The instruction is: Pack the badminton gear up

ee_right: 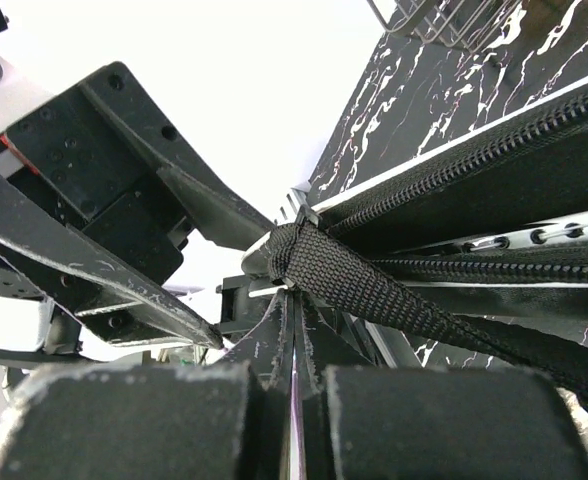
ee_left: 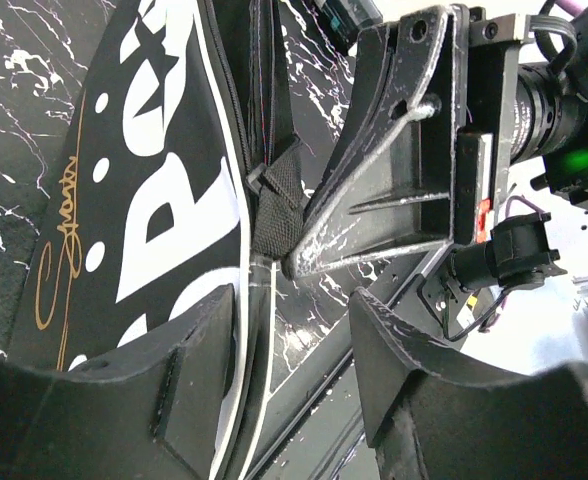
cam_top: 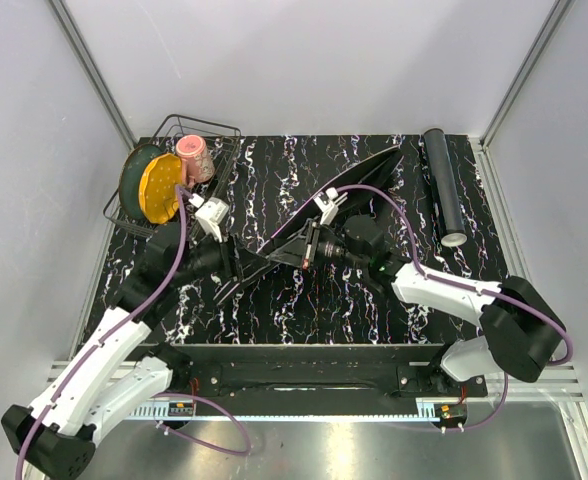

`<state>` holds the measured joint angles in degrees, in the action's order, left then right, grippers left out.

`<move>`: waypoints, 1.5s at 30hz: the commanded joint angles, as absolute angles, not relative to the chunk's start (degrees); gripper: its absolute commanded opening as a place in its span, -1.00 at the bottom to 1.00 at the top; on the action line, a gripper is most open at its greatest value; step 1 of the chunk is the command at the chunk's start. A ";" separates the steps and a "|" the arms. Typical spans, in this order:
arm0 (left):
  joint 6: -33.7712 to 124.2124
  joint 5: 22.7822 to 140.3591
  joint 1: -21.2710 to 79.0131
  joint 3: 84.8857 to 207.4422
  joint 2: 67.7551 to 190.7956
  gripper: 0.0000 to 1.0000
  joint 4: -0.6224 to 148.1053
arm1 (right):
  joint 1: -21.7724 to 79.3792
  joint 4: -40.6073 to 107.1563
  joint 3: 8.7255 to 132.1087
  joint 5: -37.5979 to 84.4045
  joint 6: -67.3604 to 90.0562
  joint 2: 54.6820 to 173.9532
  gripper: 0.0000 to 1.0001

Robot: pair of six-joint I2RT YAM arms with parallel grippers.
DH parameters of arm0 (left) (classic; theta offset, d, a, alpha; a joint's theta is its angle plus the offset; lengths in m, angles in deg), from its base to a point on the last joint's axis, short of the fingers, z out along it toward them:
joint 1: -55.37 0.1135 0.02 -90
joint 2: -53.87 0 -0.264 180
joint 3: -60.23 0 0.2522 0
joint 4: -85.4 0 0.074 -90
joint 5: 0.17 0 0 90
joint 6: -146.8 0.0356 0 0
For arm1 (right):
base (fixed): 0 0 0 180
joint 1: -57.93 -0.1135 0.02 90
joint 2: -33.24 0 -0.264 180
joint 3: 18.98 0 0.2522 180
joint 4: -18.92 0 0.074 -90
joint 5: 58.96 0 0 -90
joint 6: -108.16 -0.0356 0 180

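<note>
The big black racket-shaped bag (cam_top: 349, 190) lies diagonally across the table, its white lettering showing in the left wrist view (ee_left: 144, 200). My left gripper (cam_top: 237, 264) is open, and the bag's piped edge runs between its fingers (ee_left: 174, 380). My right gripper (cam_top: 292, 252) is shut, with its tips at the woven strap (ee_right: 374, 290) beside the zipper (ee_right: 494, 150). The strap hides the pinch itself. The long black tube (cam_top: 442, 190) lies at the far right. Part of a racket's white frame shows inside the open bag; no shuttlecocks are in view.
A wire basket (cam_top: 224, 135) stands at the back left with a yellow plate (cam_top: 161, 188), a green plate (cam_top: 134, 170) and a pink cup (cam_top: 195, 158). The two grippers are close together over the bag's narrow end.
</note>
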<state>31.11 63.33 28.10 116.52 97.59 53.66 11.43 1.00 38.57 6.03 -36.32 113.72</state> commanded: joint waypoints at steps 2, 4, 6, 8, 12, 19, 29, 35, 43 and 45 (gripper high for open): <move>33.86 65.83 28.13 116.45 95.71 -0.01 50.46 | 12.93 -0.54 42.33 6.97 -37.73 113.39 -1.00; 34.04 66.10 28.21 116.62 96.41 -0.06 49.75 | 13.11 -1.33 42.68 6.87 -38.61 113.74 -1.00; 33.95 66.54 28.04 116.53 97.37 -0.06 49.23 | 13.28 -1.77 42.94 6.87 -39.05 113.74 -1.00; 33.86 67.59 28.12 116.18 97.90 -0.13 48.96 | 13.37 -1.42 43.21 6.96 -39.14 113.66 -1.00; 33.69 69.00 28.04 115.83 99.22 -0.87 49.31 | 13.55 -0.02 43.83 7.66 -38.88 112.96 -1.00; 31.49 76.29 28.12 115.04 93.95 -1.00 50.28 | 15.82 10.79 39.79 20.48 -33.96 106.29 -1.00; 27.45 79.90 28.30 113.63 90.43 -1.00 48.26 | 21.45 23.00 39.25 29.81 -25.18 99.07 -1.00; 26.66 83.67 28.30 114.77 88.24 -1.00 44.84 | 27.86 25.91 38.55 32.36 -22.54 98.36 -1.00; 24.28 89.47 28.30 115.65 87.97 -1.00 41.23 | 40.25 25.82 41.36 32.81 -16.12 104.33 -1.00; 24.45 88.87 28.30 115.74 87.71 -1.00 42.01 | 42.63 25.12 42.59 28.61 -14.54 105.04 -1.00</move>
<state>25.86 82.28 27.58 114.03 88.33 43.04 39.19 25.96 38.94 30.90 -19.49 103.19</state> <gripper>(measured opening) 0.059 0.006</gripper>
